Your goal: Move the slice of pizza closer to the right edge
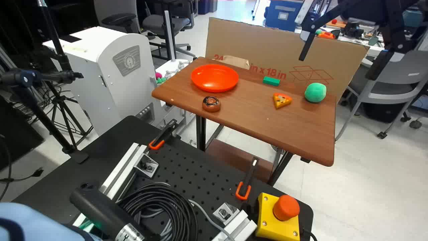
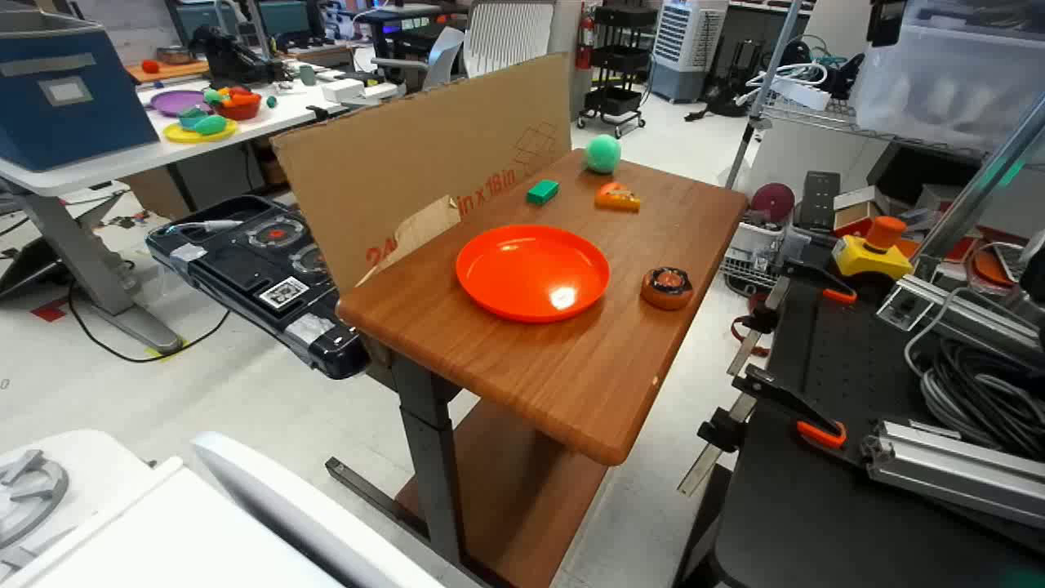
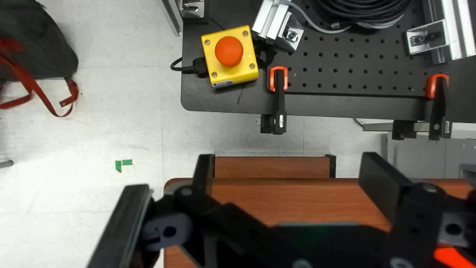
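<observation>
Orange-yellow, the pizza slice was laid on the tabletop near the ball, not touching it, farther than the ball from the right edge. Higher than the ball, the hand was held empty, fingers spread, presumably so the slice could be straddled.

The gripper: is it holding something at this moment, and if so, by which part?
Nothing is held: the gripper is open, its fingers wide apart, and the slice of pizza lies on the table.
</observation>
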Controlling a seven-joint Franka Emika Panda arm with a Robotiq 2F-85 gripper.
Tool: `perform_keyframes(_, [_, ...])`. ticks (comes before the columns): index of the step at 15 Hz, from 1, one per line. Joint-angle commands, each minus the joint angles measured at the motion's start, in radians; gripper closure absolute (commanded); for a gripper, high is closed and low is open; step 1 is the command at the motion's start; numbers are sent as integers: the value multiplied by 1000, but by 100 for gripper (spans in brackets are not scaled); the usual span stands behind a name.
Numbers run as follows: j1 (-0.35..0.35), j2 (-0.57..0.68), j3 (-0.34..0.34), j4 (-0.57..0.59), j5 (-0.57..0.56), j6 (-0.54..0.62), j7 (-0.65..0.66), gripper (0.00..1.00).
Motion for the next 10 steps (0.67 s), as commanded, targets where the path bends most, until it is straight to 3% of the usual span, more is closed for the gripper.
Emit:
perform_keyframes(1, [-16, 1, 15, 1, 3, -1, -2, 0])
perform_keyframes(5, [-16, 1, 15, 1, 3, -1, -2, 0])
perform_keyframes(10, [1, 127, 24, 93, 122, 77, -19, 0])
